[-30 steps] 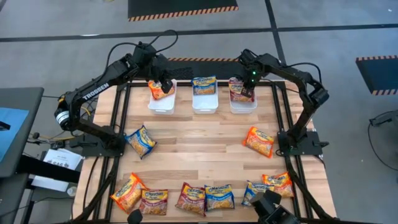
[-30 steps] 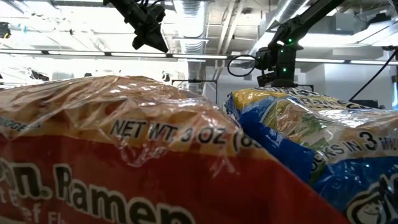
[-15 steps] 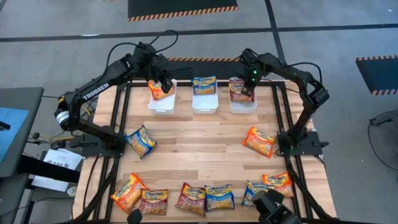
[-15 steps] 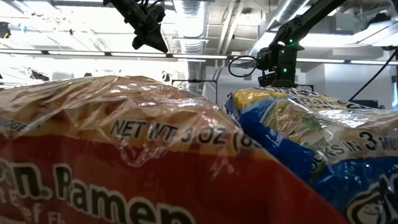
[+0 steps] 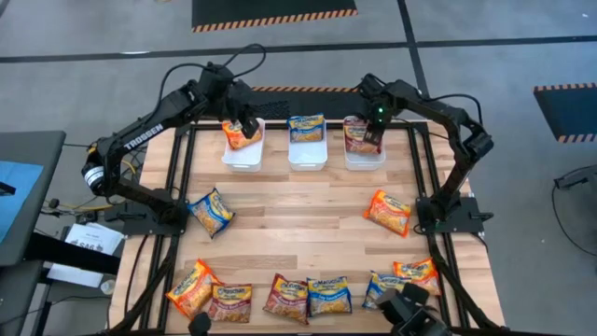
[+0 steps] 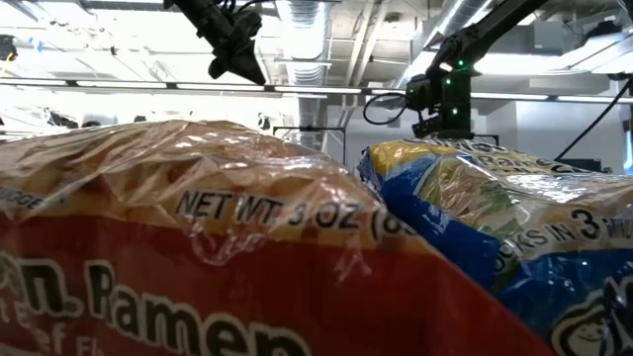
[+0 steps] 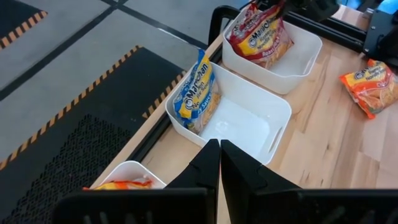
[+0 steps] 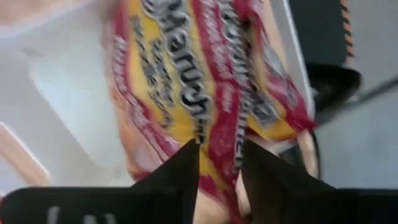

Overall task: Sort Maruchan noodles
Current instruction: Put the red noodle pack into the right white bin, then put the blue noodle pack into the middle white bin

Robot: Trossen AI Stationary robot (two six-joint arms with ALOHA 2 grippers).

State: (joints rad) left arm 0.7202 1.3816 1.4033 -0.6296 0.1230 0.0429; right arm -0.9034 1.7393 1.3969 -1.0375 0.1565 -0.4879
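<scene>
Over the right-hand white bin [image 5: 364,154] of the three bins, the right gripper [image 5: 371,140] has its fingers slightly parted around the top of a dark red Maruchan packet [image 8: 205,87] standing in that bin; whether they pinch it I cannot tell. Two bins to its left, the left gripper [image 5: 248,126], fingers together and empty, hangs above the orange packet [image 5: 238,136] in the left-hand bin [image 5: 242,154]

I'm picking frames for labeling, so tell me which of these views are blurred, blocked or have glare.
Low view: two packets right against the lens, a dark red packet and a blue packet, block the table; bright ceiling lights glare behind. Right wrist view: the dark red packet fills the frame, soft and smeared. High view: evenly lit, sharp. Left wrist view: clear, only the left hand is dark.
</scene>
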